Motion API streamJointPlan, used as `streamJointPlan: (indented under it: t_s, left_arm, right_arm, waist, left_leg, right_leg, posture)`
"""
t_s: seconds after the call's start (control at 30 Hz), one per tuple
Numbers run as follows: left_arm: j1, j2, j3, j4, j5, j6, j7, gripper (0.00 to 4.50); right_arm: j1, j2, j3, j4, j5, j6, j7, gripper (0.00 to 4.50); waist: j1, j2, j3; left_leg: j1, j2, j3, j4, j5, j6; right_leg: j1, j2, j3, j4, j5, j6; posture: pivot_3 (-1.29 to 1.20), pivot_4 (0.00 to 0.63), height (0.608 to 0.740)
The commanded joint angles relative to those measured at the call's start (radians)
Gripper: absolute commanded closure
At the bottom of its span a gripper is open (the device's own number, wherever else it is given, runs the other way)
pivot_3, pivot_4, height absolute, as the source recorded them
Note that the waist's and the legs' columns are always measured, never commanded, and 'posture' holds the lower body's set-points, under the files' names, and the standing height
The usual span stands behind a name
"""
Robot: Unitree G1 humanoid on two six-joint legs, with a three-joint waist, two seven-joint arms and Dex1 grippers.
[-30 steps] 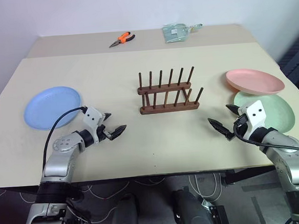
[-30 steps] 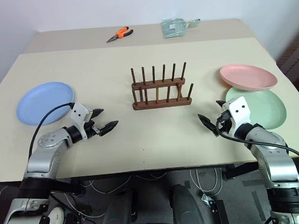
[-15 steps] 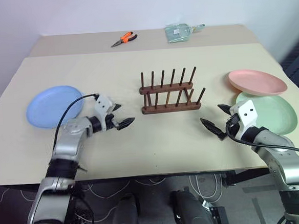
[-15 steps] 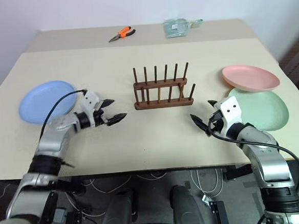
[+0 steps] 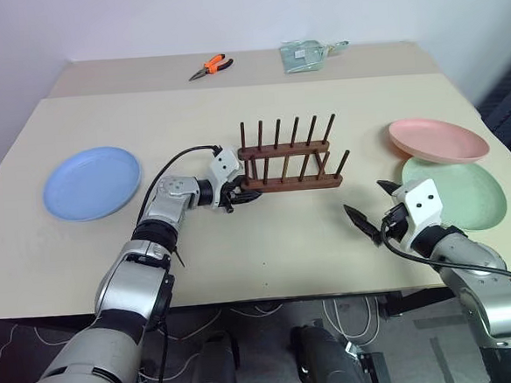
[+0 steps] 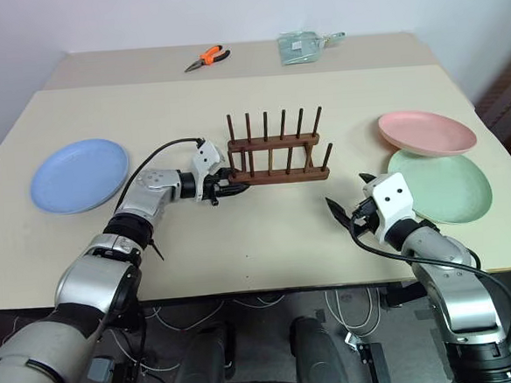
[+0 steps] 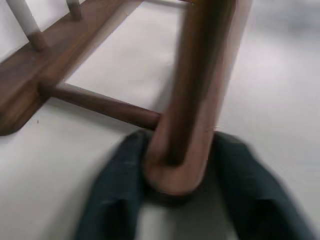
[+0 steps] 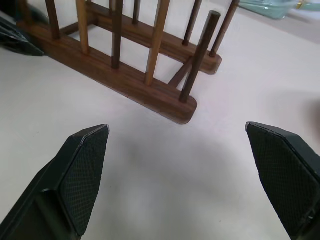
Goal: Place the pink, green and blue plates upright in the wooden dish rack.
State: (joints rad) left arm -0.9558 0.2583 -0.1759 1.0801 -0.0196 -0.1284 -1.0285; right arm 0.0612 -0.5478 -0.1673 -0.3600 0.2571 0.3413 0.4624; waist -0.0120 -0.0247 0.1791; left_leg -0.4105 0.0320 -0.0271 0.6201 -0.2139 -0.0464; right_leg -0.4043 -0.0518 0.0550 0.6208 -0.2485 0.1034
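1. Rack [image 5: 289, 161] sits at the centre of the head view, its long axis running left to right across the frame, pegs upright and no plate in it.
2. My left gripper [image 5: 239, 193] is at the rack's left end. In the left wrist view its two dark fingers [image 7: 116, 200] bracket the rounded end of the near base bar, narrowed around it; whether they press on it I cannot tell.
3. My right gripper [image 6: 351, 204] hangs spread wide and empty at the lower right, aimed at the rack's right end but apart from it.
4. Pink plate [image 5: 435, 139] and green plate [image 5: 460, 193] lie flat at the right, pink overlapping green's far edge, both nearest my right gripper.
5. Blue plate [image 5: 92, 182] lies flat at the far left, behind my left gripper.
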Motion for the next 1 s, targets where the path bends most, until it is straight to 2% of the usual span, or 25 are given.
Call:
streamJointPlan:
  t_s: [0.03, 0.17, 0.37, 0.6, 0.63, 0.7, 0.77, 0.8, 0.87, 0.93, 0.97, 1.0]
  left_arm:
    - [0.017, 0.005, -0.006, 0.015, 0.022, -0.021, -0.045, 3.73]
    - [0.058, 0.029, 0.002, -0.069, -0.009, -0.045, -0.161, 3.73]
    - [0.165, 0.104, -0.021, -0.317, -0.044, -0.001, -0.342, 3.73]
    - [0.225, 0.175, -0.036, -0.41, 0.025, 0.1, -0.245, 0.27]
    - [0.25, 0.201, -0.034, -0.448, 0.017, 0.131, -0.26, 0.27]
    - [0.317, 0.265, -0.023, -0.545, -0.013, 0.2, -0.301, 0.22]
    - [0.382, 0.305, -0.004, -0.66, -0.078, 0.316, -0.332, 0.85]
    - [0.41, 0.316, -0.003, -0.715, -0.104, 0.352, -0.344, 1.2]
    - [0.451, 0.33, -0.01, -0.807, -0.134, 0.403, -0.354, 2.2]
    - [0.491, 0.304, -0.053, -0.904, -0.113, 0.424, -0.304, 3.26]
    - [0.503, 0.272, -0.069, -0.933, -0.105, 0.433, -0.26, 3.7]
    - [0.509, 0.239, -0.083, -0.945, -0.09, 0.446, -0.211, 3.7]
  right_arm:
    - [0.007, 0.004, -0.02, -0.041, -0.006, -0.012, -0.008, 0.0]
    - [0.006, -0.009, -0.016, -0.02, -0.016, -0.016, 0.004, 0.0]
    - [0.036, -0.04, -0.058, -0.013, -0.015, -0.02, 0.037, 0.0]
    - [0.106, -0.085, -0.103, -0.04, -0.003, -0.004, 0.09, 0.0]
    - [0.122, -0.089, -0.103, -0.054, 0.004, 0.0, 0.106, 0.0]
    - [0.158, -0.095, -0.091, -0.098, 0.025, 0.018, 0.143, 0.56]
    - [0.167, -0.095, -0.05, -0.131, 0.022, 0.035, 0.155, 1.3]
    - [0.163, -0.092, -0.031, -0.139, 0.016, 0.042, 0.154, 1.84]
    - [0.156, -0.084, -0.009, -0.148, 0.008, 0.051, 0.15, 2.95]
    - [0.121, -0.063, 0.056, -0.128, -0.013, 0.069, 0.136, 4.03]
    - [0.103, -0.055, 0.094, -0.111, -0.039, 0.066, 0.126, 4.45]
    - [0.076, -0.039, 0.128, -0.083, -0.063, 0.078, 0.106, 4.45]
  waist:
    - [0.0, 0.0, -0.001]
    - [-0.001, 0.0, -0.001]
    - [-0.001, 0.001, -0.001]
    - [0.0, 0.0, -0.001]
    - [-0.004, 0.001, -0.001]
    - [-0.013, 0.001, -0.001]
    - [-0.03, 0.001, -0.001]
    - [-0.034, 0.001, -0.001]
    - [-0.031, 0.003, -0.002]
    - [-0.028, 0.002, -0.002]
    - [-0.022, 0.002, -0.003]
    - [-0.015, 0.002, -0.003]
  left_leg:
    - [0.0, 0.0, 0.0, 0.0, 0.0, 0.0]
    - [0.0, 0.0, 0.0, 0.0, 0.0, 0.0]
    - [0.0, 0.0, 0.0, 0.0, 0.0, 0.0]
    - [0.0, 0.0, 0.0, 0.002, 0.0, 0.0]
    - [0.0, 0.0, 0.0, 0.002, 0.0, 0.0]
    - [0.001, 0.001, 0.0, 0.001, 0.0, 0.0]
    - [0.003, 0.002, 0.0, 0.001, -0.001, 0.001]
    - [0.004, 0.002, 0.0, 0.001, -0.001, 0.001]
    - [0.005, 0.003, 0.0, 0.001, -0.001, 0.001]
    - [0.005, 0.003, 0.0, 0.002, -0.001, 0.001]
    - [0.004, 0.003, 0.0, 0.002, -0.001, 0.001]
    - [0.004, 0.002, 0.0, 0.003, -0.001, 0.001]
  right_leg:
    - [0.0, 0.0, 0.0, 0.0, 0.0, 0.0]
    - [0.0, 0.0, 0.0, 0.0, 0.0, 0.0]
    - [0.0, 0.0, 0.0, 0.001, 0.0, 0.0]
    - [0.001, 0.0, 0.0, 0.001, 0.0, -0.001]
    - [0.001, 0.0, 0.0, 0.002, 0.0, -0.001]
    - [0.0, 0.0, 0.0, 0.003, 0.0, -0.001]
    - [0.0, 0.001, 0.001, 0.007, -0.002, -0.002]
    - [0.0, 0.001, 0.001, 0.009, -0.004, -0.004]
    - [0.0, 0.002, 0.001, 0.01, -0.004, -0.005]
    - [0.0, 0.002, 0.001, 0.01, -0.004, -0.005]
    - [0.0, 0.001, 0.0, 0.01, -0.004, -0.005]
    - [0.0, 0.001, 0.0, 0.009, -0.004, -0.005]
  posture:
    - [0.0, 0.15, 0.732]
    - [0.0, 0.15, 0.732]
    - [0.0, 0.15, 0.732]
    - [0.0, 0.15, 0.732]
    - [0.0, 0.15, 0.732]
    - [0.0, 0.15, 0.732]
    - [0.0, 0.15, 0.732]
    - [0.0, 0.15, 0.732]
    - [0.0, 0.15, 0.732]
    - [0.0, 0.15, 0.732]
    - [0.0, 0.15, 0.732]
    - [0.0, 0.15, 0.732]
